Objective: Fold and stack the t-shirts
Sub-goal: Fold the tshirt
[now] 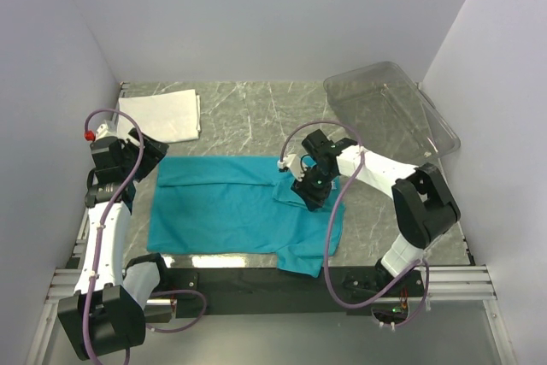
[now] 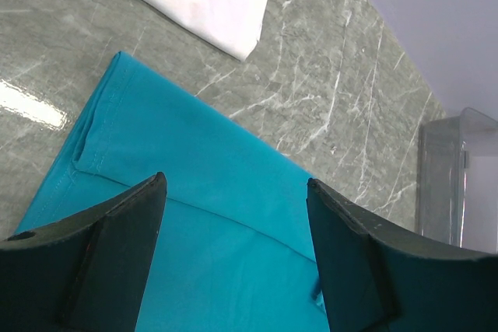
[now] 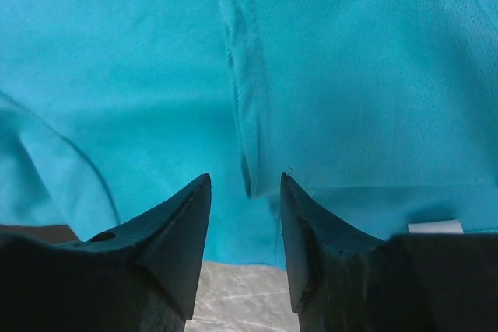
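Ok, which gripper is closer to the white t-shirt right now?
Left. The left gripper hovers over the teal t-shirt's far left corner, just short of the white t-shirt. The right gripper is low over the teal one's right side, well away.

- The right gripper (image 1: 313,192) sits low on the teal-blue t-shirt (image 1: 222,211), where the cloth bunches up around its tip.
- To that gripper's left the shirt lies spread flat on the marbled table (image 1: 256,107); nearer than it, a sleeve trails toward the table's front edge.
- The left gripper (image 1: 152,156) hangs at the shirt's far-left corner — just beside the cloth.
- Just beyond the left gripper lies the folded white t-shirt (image 1: 162,114).
- Beyond the right gripper and off to its right — well apart — stands a clear plastic tray (image 1: 393,108).
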